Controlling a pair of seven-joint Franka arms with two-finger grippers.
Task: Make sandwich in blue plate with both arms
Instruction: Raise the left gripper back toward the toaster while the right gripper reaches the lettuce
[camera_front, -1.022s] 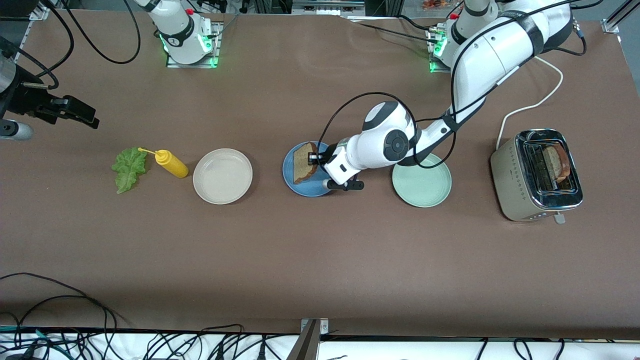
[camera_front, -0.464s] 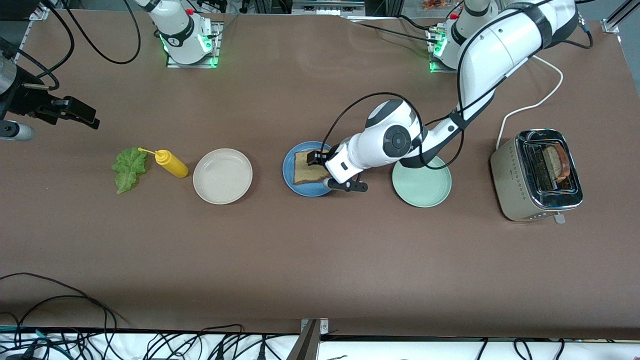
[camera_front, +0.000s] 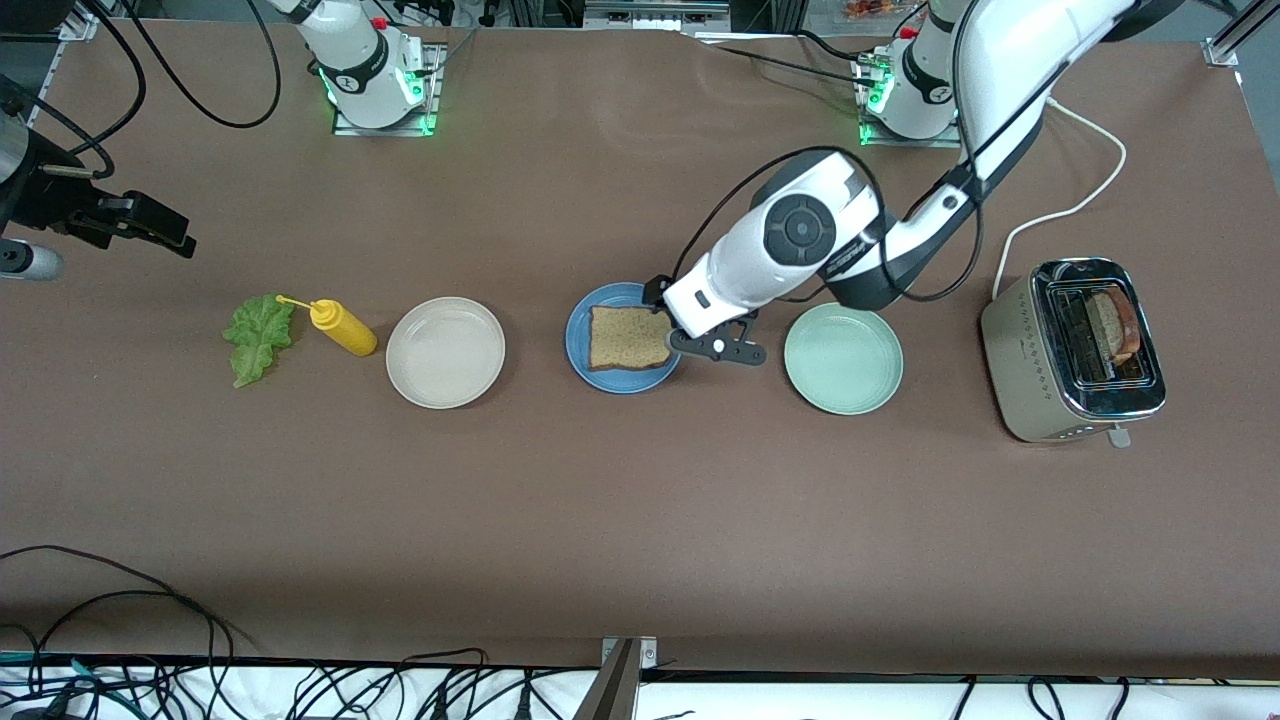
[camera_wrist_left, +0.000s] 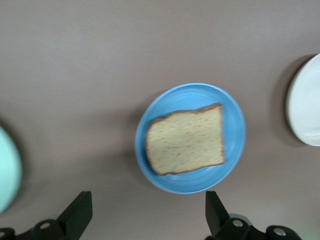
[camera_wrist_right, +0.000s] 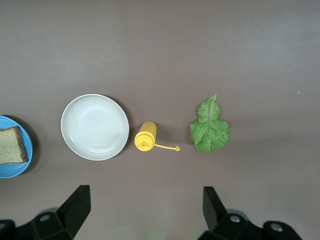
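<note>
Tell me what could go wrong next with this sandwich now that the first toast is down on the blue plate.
The lettuce leaf lies right beside the mustard bottle, so the right gripper, hanging open above them, could knock the bottle over while picking the leaf.

The toast slice lies near the middle of the blue plate, but later layers might overhang.

The left gripper, jaws open, sits well above the plate and should clear it while moving to the toaster.

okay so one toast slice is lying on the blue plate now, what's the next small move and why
Probably the right gripper, open over the table near the lettuce leaf, should descend onto the leaf. The toast slice lies flat on the blue plate, bare on top, and the left gripper is open and empty above the plate.
</note>
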